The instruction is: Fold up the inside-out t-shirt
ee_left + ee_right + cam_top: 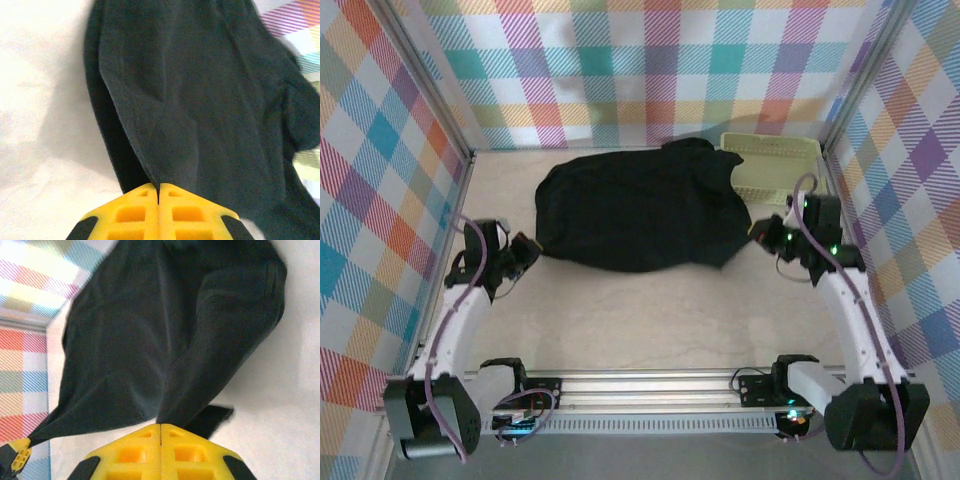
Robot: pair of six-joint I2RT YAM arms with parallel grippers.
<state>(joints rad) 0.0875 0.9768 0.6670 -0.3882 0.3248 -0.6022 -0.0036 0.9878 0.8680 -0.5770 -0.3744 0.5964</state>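
The inside-out t-shirt (640, 210) is a black mass spread across the middle of the table, its far right part reaching toward the basket. My left gripper (528, 252) is at its near left corner, and in the left wrist view the yellow fingers (130, 215) are shut with a fold of black cloth (200, 100) pinched at their tips. My right gripper (762, 233) is at the near right corner. Its yellow fingers (190, 452) are shut on a stretched ridge of the cloth (165, 330). The left gripper's yellow tip (20, 457) shows at the shirt's other corner.
A pale green plastic basket (775, 165) stands at the back right, touching the shirt's far edge. Plaid walls (380, 200) close in the left, back and right. Bare pale tabletop (650, 315) lies between the shirt and the arm bases.
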